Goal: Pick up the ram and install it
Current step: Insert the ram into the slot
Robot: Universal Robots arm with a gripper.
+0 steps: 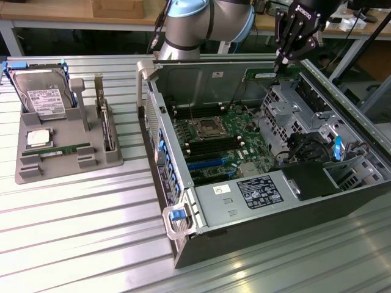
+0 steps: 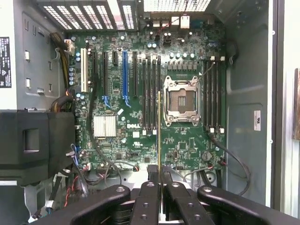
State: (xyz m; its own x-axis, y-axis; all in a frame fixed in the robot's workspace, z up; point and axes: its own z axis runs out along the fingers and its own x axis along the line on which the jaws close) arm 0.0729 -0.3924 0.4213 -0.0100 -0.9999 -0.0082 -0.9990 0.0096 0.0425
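Note:
My gripper [image 1: 282, 60] hangs over the far side of the open computer case [image 1: 256, 207], at the exterior view's upper right. It is shut on the ram [image 1: 264, 74], a thin green stick held level above the case's interior. In the wrist view the ram [image 2: 159, 131] appears edge-on as a narrow strip running out from between the black fingers [image 2: 151, 187] of the gripper [image 2: 159, 172]. Below it lies the green motherboard [image 2: 131, 122], with black memory slots [image 2: 151, 93] beside the silver CPU socket [image 2: 183, 101]. The ram is still above the board, not touching a slot.
A grey tray [image 1: 67, 166] on the exterior view's left holds a silver hard drive [image 1: 40, 97], a square CPU chip [image 1: 38, 138] and another green stick [image 1: 64, 149]. Drive cages [image 1: 293, 110], cables [image 1: 305, 149] and a black shroud [image 2: 33, 140] crowd the case's right side.

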